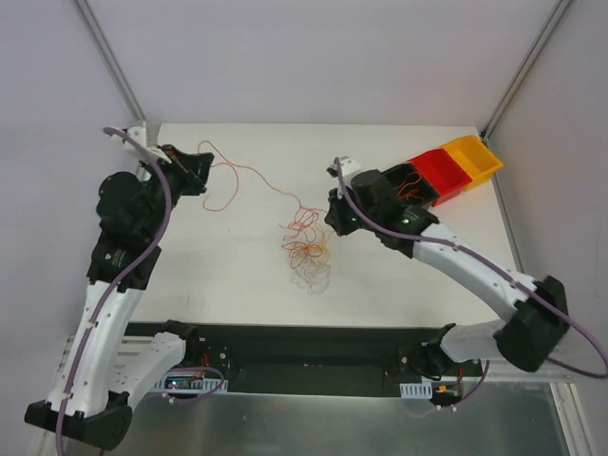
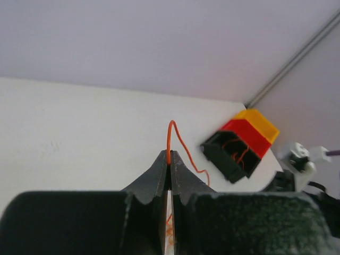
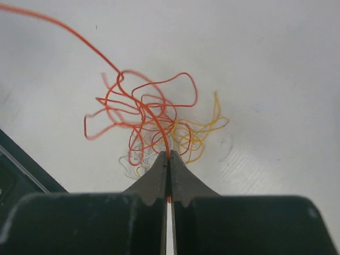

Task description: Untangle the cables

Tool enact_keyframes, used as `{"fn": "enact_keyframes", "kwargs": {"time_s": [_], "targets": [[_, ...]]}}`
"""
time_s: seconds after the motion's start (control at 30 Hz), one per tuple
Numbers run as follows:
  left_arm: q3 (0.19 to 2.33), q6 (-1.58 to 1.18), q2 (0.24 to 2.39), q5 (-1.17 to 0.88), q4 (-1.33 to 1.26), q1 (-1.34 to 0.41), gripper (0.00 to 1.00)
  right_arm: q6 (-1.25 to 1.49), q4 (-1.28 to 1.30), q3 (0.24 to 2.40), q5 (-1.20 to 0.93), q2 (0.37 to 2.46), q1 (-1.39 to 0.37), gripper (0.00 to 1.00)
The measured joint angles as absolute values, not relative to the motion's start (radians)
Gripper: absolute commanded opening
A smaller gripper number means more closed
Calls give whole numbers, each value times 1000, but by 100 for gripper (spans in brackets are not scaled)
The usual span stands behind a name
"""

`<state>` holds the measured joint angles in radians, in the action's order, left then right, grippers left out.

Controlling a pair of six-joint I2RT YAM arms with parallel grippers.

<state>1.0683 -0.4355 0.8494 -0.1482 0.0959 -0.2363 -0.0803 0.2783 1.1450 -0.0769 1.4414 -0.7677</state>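
Observation:
The cables (image 1: 306,249) lie as a small tangle of thin orange, yellowish and whitish strands mid-table; the right wrist view shows the tangle (image 3: 154,119) just beyond the fingertips. One long orange strand (image 1: 249,173) runs from the tangle up to the far left. My left gripper (image 1: 199,179) is shut on that strand's far end; the orange strand (image 2: 171,135) loops out of the closed tips of the left gripper (image 2: 169,158). My right gripper (image 1: 332,220) sits just right of the tangle. In its wrist view the right gripper (image 3: 168,158) is shut on an orange strand leading into the tangle.
Three joined bins stand at the far right: a black bin (image 1: 407,193) with a few orange wires inside, a red bin (image 1: 439,174) and a yellow bin (image 1: 475,158). The black bin (image 2: 226,159) also shows in the left wrist view. The table's front edge (image 1: 313,325) runs below the tangle.

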Motion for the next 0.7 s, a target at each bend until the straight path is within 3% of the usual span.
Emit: {"fn": "enact_keyframes", "kwargs": {"time_s": [0.37,0.7], "targets": [[1323,-249,731,176,281,-236,0,46,270,1069,216,927,-710,0],[1347,-133,685,436,351,-236,0,49,358,1120,323,854,-604,0]]}}
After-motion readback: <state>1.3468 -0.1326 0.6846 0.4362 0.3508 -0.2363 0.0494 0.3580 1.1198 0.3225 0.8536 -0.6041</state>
